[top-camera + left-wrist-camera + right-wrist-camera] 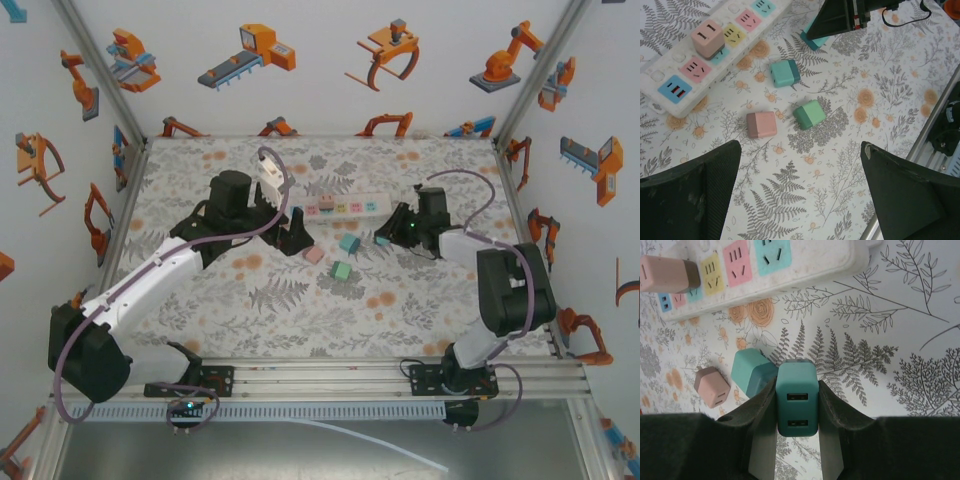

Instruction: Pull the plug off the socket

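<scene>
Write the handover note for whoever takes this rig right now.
Left gripper: open, empty, above the table by the loose plugs.
Right gripper: shut on the held teal plug, clear of the socket.
Done: loose pink plug, green plug and loose teal plug lie on the table, unplugged.
Left: seated pink plug sits in the socket; pull it out, probably after setting down the held one.
</scene>
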